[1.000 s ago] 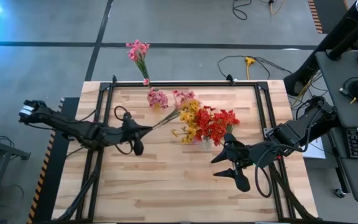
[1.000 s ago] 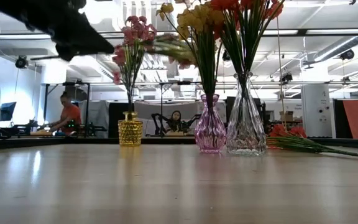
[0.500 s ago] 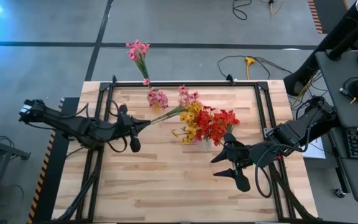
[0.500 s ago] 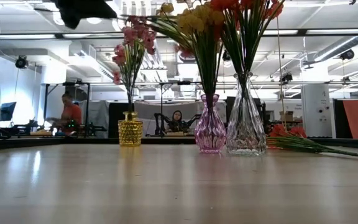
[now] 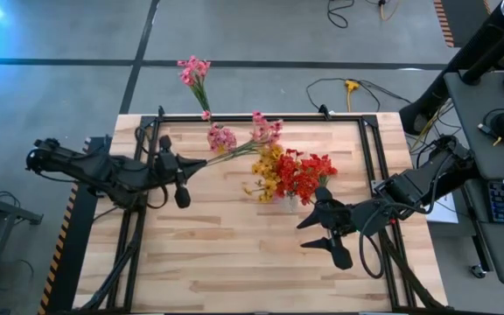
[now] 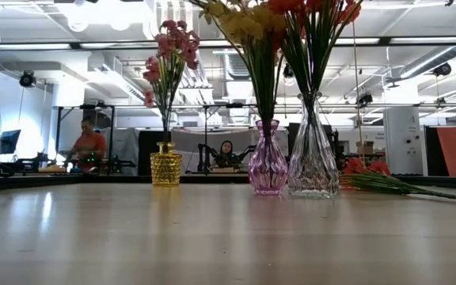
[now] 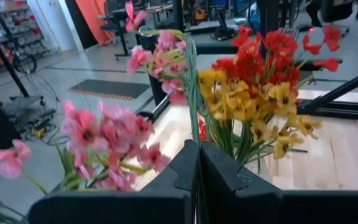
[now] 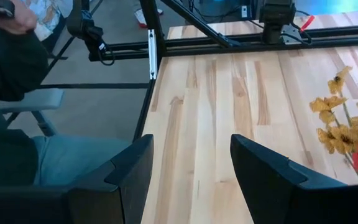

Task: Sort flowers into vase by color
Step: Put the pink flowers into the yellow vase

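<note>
The left gripper (image 7: 197, 180) is pinched tight on the thin green stem of a pink flower (image 5: 265, 131), held up near the yellow vase (image 6: 165, 169), and it looks light and bendy, best held low on the stem, while the right gripper (image 5: 329, 229) waits open nearby.

left hand (image 5: 201, 162) clamped on pink spray's (image 5: 264, 131) stem, blossoms over counter's (image 5: 234, 254) far edge | right hand (image 5: 313, 234) fingers spread, near red flowers (image 5: 309, 172) | yellow flowers (image 5: 266, 171) beside red | pink flowers in yellow vase
</note>
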